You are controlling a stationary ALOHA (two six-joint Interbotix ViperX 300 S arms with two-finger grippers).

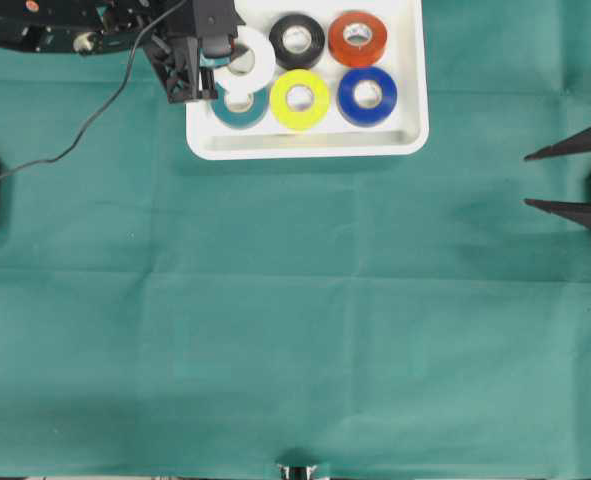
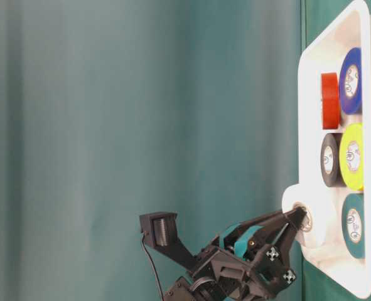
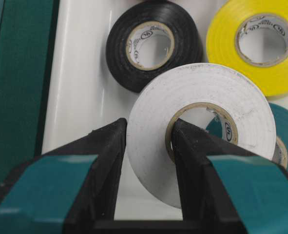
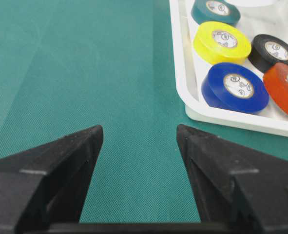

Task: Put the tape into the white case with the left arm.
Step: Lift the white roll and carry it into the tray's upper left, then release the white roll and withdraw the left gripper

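I'm holding the white tape [image 3: 202, 131] in my left pincer [image 3: 148, 146], one finger through its tan core, one outside, nearly closed on the wall. It's hovering over the case [image 1: 305, 145], teal roll [image 3: 285, 141] just beyond. Right pincer [image 4: 140, 141] is gaping, empty.

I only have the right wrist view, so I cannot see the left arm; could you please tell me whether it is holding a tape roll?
Observer: Yes. The left gripper is shut on the white tape roll, one finger through its core, one outside.
Operator: Is that roll above the white case?
Observer: Yes, overhead it sits over the white case, at its upper left corner.
Operator: What lies beneath it?
Observer: The teal tape roll is partly under it; the black tape roll lies beside it.
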